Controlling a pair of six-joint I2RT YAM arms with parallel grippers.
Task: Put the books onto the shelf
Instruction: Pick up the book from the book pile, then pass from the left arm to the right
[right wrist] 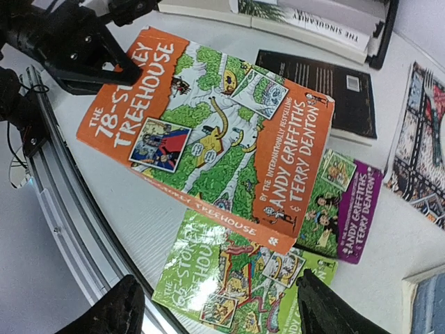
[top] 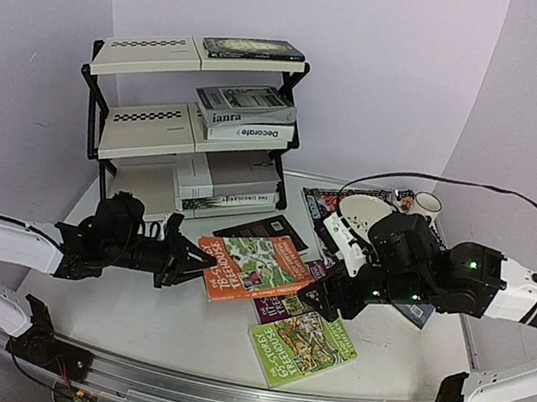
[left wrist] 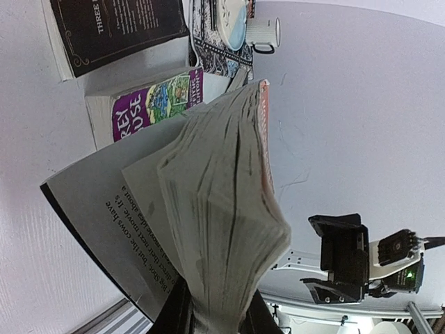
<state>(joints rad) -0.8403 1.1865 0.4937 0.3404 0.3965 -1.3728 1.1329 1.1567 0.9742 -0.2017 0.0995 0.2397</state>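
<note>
Might drop the orange book [top: 257, 266], pinched just at its edge by the left claw [top: 200, 264], with the right claw [top: 333, 294] spread wide above and holding nothing.

A plate [top: 361, 212] rests on the patterned placemat [top: 317, 202], a mug [top: 428, 204] beside it.

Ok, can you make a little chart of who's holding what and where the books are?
left gripper: shut on orange book, at its edge
right gripper: open, empty
unshelved: green book, purple book, black book
shelf: books on all three tiers
mat: holds a bowl; mug beside the bowl
</note>
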